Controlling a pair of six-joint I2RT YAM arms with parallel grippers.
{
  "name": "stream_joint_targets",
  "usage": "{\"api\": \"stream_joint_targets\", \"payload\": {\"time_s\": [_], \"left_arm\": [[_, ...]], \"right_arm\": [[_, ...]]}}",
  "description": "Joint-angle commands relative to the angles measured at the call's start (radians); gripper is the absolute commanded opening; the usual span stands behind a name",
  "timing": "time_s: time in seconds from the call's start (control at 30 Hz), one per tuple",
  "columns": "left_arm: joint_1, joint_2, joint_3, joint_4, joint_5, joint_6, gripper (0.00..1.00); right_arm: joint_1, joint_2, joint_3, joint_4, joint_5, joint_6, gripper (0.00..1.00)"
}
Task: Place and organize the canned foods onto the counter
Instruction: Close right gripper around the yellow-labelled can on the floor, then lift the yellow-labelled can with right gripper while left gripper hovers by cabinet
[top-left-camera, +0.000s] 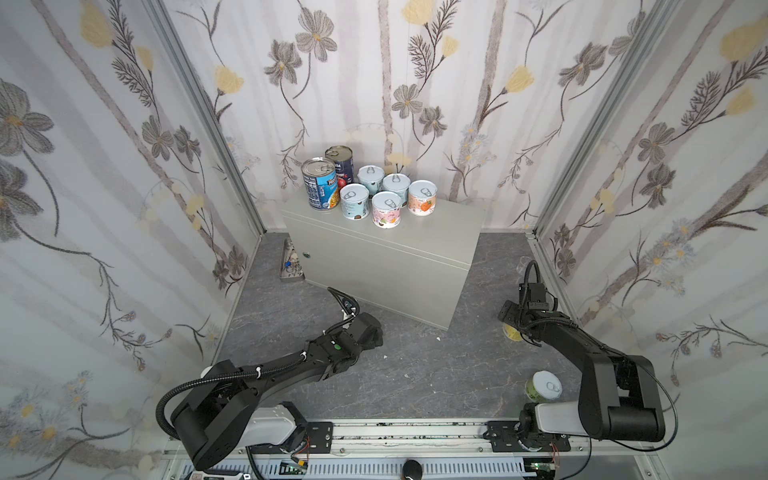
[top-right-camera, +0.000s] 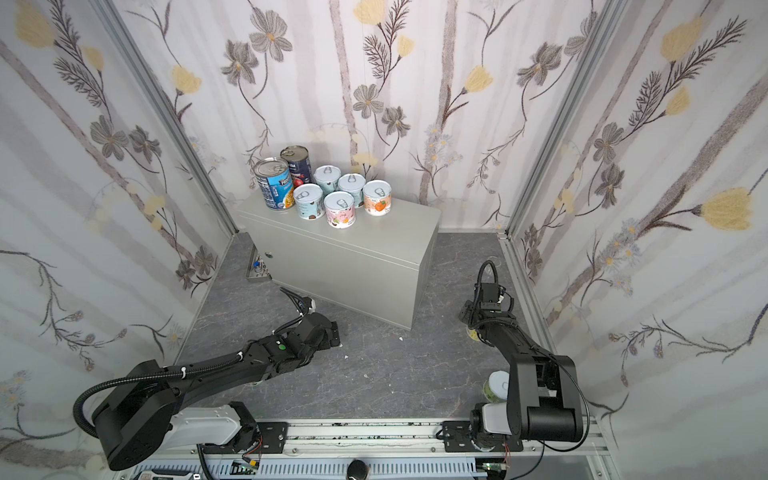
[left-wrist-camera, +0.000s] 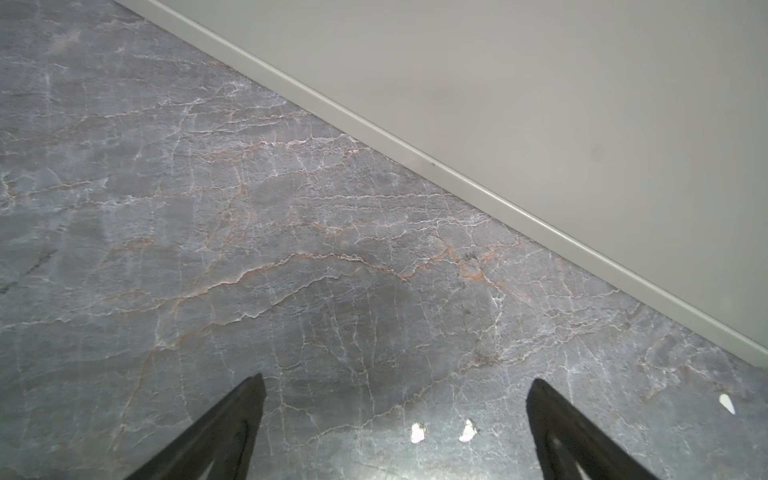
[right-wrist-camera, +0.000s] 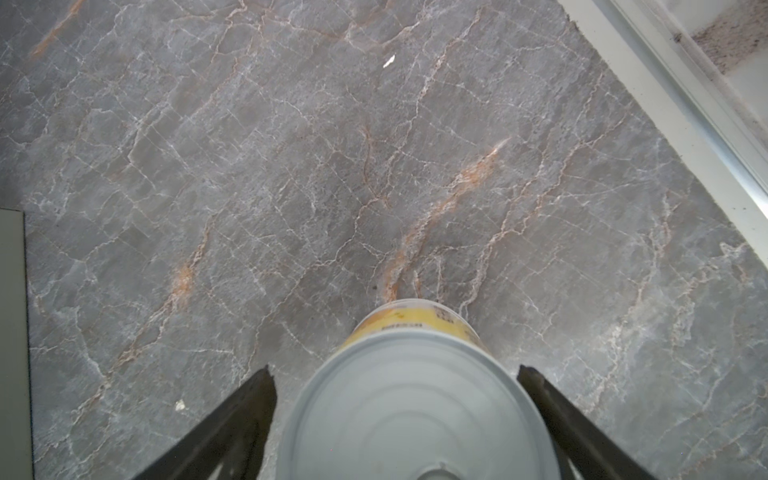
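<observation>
- Yellow-labelled short can (right-wrist-camera: 415, 415) stands upright on the marbled floor (right-wrist-camera: 291, 166) between the right jaws. They are open and straddle it, with a sliver of gap showing at the fingertips.
- Left jaws are spread wide over bare floor, holding nothing, near the lower front edge of the grey desk (left-wrist-camera: 582, 104).
- Green-labelled short can (top-left-camera: 544, 388) stands on the floor beside the right arm's base (top-left-camera: 552, 415).
- On the desk top, towards its back left, stand a blue-labelled tall can (top-left-camera: 319, 185), a navy-red tall can (top-left-camera: 340, 162) and 5 short cans (top-left-camera: 386, 208), all upright and packed close.
</observation>
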Motion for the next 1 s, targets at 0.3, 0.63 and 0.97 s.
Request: {"api": "stream_joint_targets", "payload": {"time_s": [0.3,0.63,0.97], "left_arm": [[0.000,-0.041,-0.013,0.022,0.015,0.022,1.00],[-0.001,-0.055,-0.010,0.021,0.026,0.027,1.00],[-0.001,-0.119,0.010,-0.005,0.049,0.058,1.00]], "right_arm": [[-0.002,0.099,0.049,-0.037,-0.074,-0.028,0.84],[-0.001,0.118,0.064,-0.045,-0.070,-0.041,0.70],[0.060,0.016,0.070,-0.055,-0.084,-0.048,0.63]]}}
